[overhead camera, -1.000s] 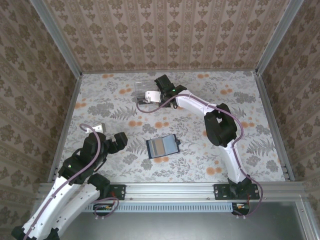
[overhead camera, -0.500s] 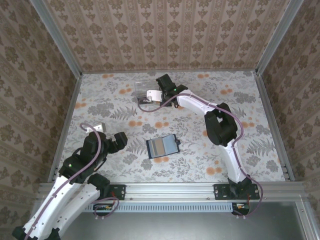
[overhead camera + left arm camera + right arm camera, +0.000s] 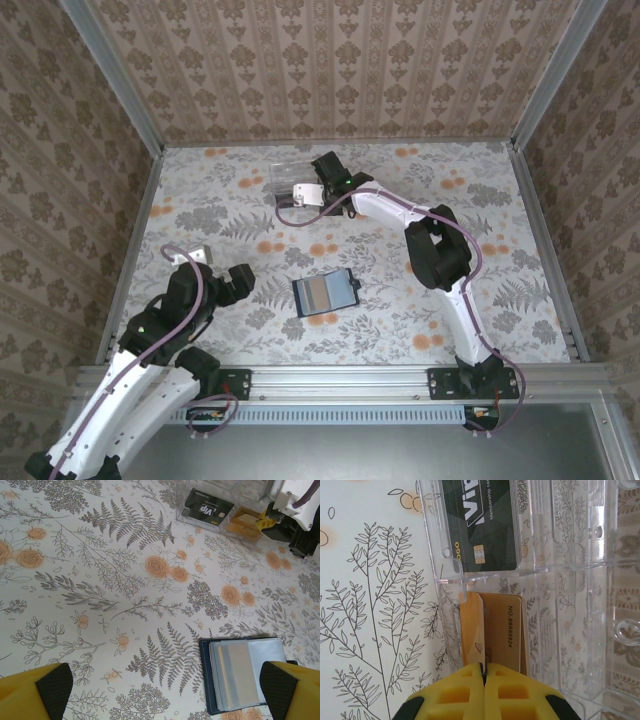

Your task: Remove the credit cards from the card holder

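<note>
Orange-tan card (image 3: 472, 630) pinched by edge in right claw (image 3: 483, 672), clenched; card tilted into clear box (image 3: 570, 580) compartment next to black card (image 3: 480, 525), likely for drop-off; card holder (image 3: 247, 680) lies open mid-table, pale cards (image 3: 237, 672) showing inside, ready for next pull; left claw (image 3: 165, 687) spread wide, empty, hovering near holder, probably to steady it

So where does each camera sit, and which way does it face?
Top external: above and behind the robot, looking down at floral table; left arm, right arm show.
Left wrist: on left arm, facing forward over open navy folding card holder; yellow jaws apart.
Right wrist: looking into clear plastic box; jaws shut on orange-tan card.
Shared: both wrists see that box.
</note>
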You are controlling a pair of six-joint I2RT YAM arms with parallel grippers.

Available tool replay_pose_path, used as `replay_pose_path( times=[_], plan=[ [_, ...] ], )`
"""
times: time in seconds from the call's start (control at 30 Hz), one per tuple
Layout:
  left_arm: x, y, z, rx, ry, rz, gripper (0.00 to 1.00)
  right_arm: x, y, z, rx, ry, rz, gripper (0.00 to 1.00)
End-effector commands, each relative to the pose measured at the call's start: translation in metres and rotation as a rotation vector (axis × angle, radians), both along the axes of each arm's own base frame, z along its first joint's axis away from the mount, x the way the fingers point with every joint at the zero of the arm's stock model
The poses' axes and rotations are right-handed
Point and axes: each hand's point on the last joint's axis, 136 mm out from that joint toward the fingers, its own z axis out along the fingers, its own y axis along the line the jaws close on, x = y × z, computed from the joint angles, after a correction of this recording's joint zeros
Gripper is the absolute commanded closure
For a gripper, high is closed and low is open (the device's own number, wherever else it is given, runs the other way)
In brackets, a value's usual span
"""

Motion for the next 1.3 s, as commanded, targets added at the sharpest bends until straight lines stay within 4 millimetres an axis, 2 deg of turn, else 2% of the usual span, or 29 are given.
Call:
replay_pose_path(
  times=[0.0,0.1,0.17,0.63,0.73,0.9,1.03,1.27],
  plan=[
    [0.000,0.000,-0.005,0.015,0.010,-0.011,0.00,0.001,0.000,-0.012,-0.003,0.015,0.011,0.85],
    [0.000,0.000,-0.005,0.013,0.011,-0.010,0.00,0.003,-0.001,-0.012,-0.005,0.010,0.005,0.82],
    [-0.001,0.000,-0.005,0.013,0.011,-0.012,0.00,0.005,-0.002,-0.010,-0.004,0.000,-0.001,0.76],
    [0.000,-0.001,-0.006,0.008,0.012,-0.015,0.00,0.023,-0.004,-0.004,0.000,-0.083,-0.055,0.75],
    [0.000,-0.001,-0.006,0.008,0.012,-0.015,0.00,0.027,-0.005,-0.001,0.011,-0.098,-0.077,0.69],
    [0.000,-0.002,-0.005,0.002,0.013,-0.021,0.00,0.028,-0.006,-0.002,0.026,-0.098,-0.103,0.70],
    [-0.001,-0.002,-0.005,-0.001,0.013,-0.024,0.00,0.023,-0.005,0.013,0.069,-0.087,-0.117,0.69],
    [0.004,-0.008,-0.004,-0.014,0.020,-0.041,0.00,0.003,-0.005,0.067,0.228,-0.099,-0.177,0.64]
  ],
)
